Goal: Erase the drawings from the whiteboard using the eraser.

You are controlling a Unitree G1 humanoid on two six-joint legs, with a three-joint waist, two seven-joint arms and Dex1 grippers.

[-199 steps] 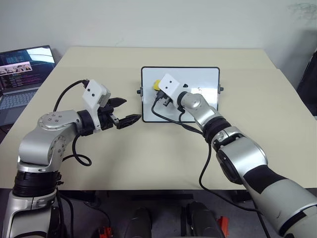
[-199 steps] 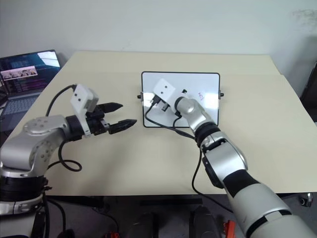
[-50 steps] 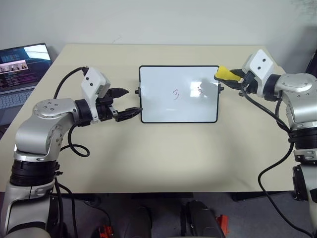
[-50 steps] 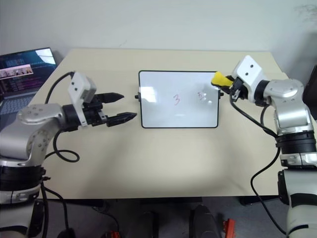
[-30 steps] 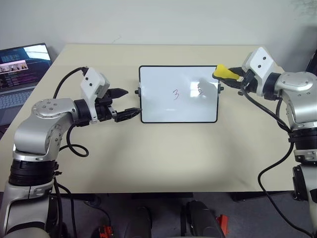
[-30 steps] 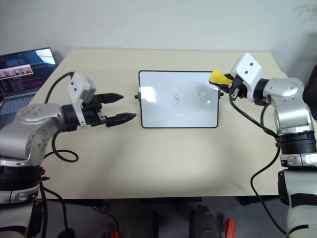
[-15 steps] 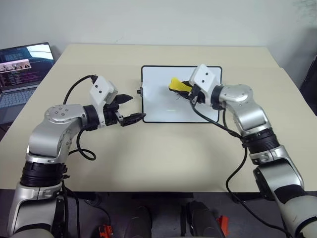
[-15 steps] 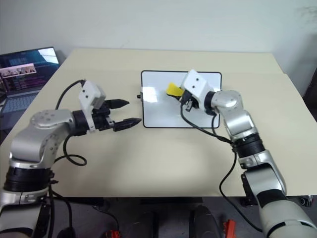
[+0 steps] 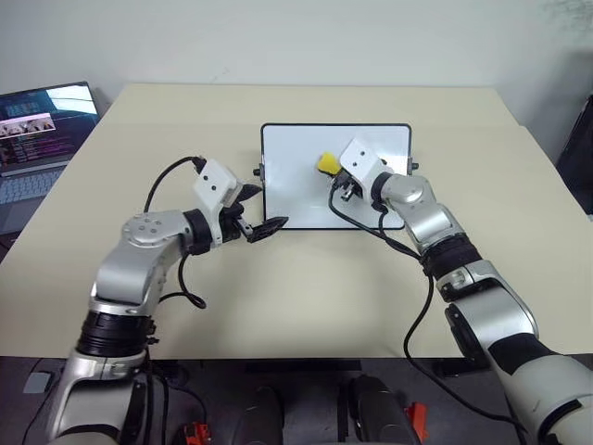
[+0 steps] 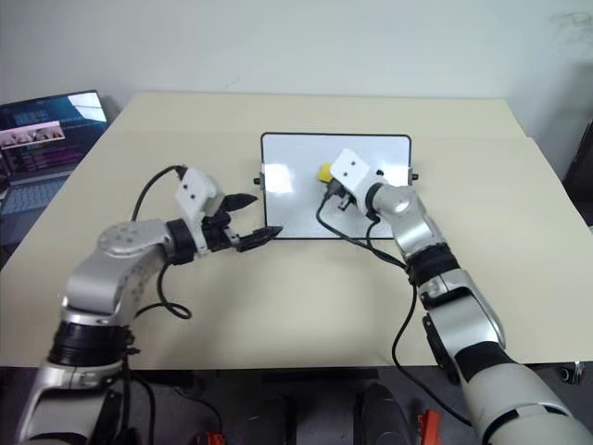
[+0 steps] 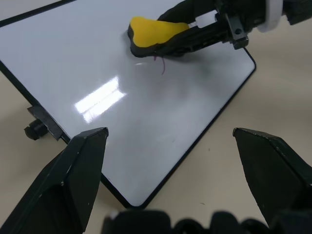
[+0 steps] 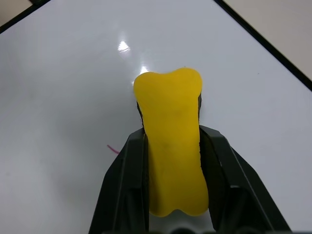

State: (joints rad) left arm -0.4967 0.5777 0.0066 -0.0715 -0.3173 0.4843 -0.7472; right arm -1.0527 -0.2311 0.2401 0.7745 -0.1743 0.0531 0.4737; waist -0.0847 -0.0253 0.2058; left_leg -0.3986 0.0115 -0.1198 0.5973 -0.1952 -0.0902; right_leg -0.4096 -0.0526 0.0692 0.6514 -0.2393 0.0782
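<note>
The eraser (image 12: 171, 141), a yellow block with a black underside, sits pressed on the whiteboard (image 9: 296, 185) near its middle, clamped between the 2 black fingers of the right gripper (image 9: 335, 172). A short red stroke of the drawings (image 11: 162, 67) shows on the white surface just beside the eraser. The left gripper (image 9: 258, 213) hovers with its fingers spread apart at the board's near left corner, holding nothing. The board lies flat on the beige table (image 9: 278, 297); a laptop (image 9: 37, 139) stands off the table's left edge.
</note>
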